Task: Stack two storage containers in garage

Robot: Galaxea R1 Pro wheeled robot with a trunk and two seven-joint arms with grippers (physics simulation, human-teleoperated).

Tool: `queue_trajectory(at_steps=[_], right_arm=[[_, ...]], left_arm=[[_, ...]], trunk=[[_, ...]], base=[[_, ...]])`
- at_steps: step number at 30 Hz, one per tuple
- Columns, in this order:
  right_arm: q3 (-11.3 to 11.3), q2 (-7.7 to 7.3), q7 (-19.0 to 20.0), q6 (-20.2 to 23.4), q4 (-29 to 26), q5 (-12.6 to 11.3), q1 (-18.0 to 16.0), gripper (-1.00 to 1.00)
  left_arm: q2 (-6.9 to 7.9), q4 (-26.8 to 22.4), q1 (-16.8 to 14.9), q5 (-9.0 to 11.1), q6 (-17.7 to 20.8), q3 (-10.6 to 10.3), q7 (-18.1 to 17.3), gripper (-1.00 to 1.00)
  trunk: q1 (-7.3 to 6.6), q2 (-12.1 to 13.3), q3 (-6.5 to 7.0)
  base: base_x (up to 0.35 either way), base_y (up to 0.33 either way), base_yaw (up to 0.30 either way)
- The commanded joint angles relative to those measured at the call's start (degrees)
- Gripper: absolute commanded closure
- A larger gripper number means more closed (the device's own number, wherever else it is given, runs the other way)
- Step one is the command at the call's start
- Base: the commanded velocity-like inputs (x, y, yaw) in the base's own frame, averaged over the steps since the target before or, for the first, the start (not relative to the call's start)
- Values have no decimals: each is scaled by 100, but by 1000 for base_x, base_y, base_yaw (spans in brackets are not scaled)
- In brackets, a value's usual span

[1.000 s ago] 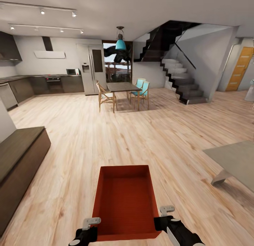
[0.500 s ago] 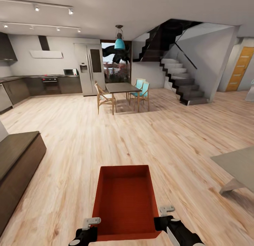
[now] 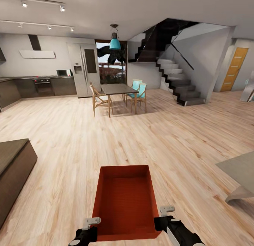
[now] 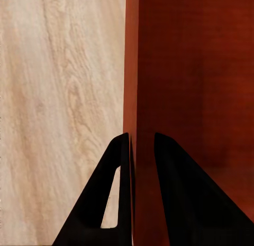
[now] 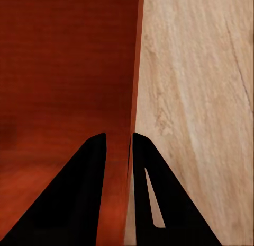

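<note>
Red bin (image 3: 125,200) carried out front, open side up. Left gripper (image 4: 137,145) and right gripper (image 5: 119,142) each pinch one side wall, so bin stays level over wood floor (image 3: 169,133).

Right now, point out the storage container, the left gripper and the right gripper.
storage container (image 3: 125,200): head view, on its ribbed bottom.
left gripper (image 4: 137,145): left wrist view, between fingertips straddling the container's wall.
right gripper (image 5: 119,142): right wrist view, between fingertips straddling the opposite wall.
</note>
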Motion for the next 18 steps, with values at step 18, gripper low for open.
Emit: queue_trajectory(at_steps=[18], right_arm=[[-203, -5, 5, 37, -11, 132, -7, 100]], left_arm=[[61, -5, 2, 14, -23, 18, 36, 100]], trunk=[[3, -2, -5]], base=[[337, 124, -183]])
